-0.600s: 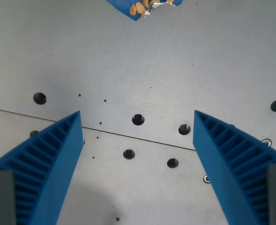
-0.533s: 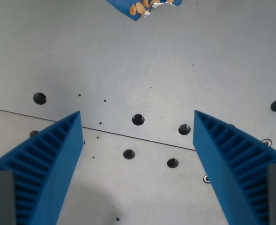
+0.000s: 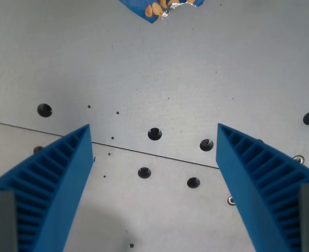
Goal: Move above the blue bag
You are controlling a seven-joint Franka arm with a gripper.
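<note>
Only a corner of the blue bag (image 3: pixel 157 8) shows, at the top edge of the wrist view, with orange nut pictures and a silver seam on it. The rest of the bag is cut off by the frame. My gripper (image 3: pixel 153 128) hangs open over bare grey table, well below the bag in the picture. Its two blue ribbed fingers (image 3: pixel 49 184) rise from the lower corners with a wide gap and nothing between them.
The grey metal table (image 3: pixel 159 73) carries several dark screw holes and a thin seam line (image 3: pixel 144 152) running across under the fingers. A small screw head (image 3: pixel 299 159) sits by the wrist view's right finger.
</note>
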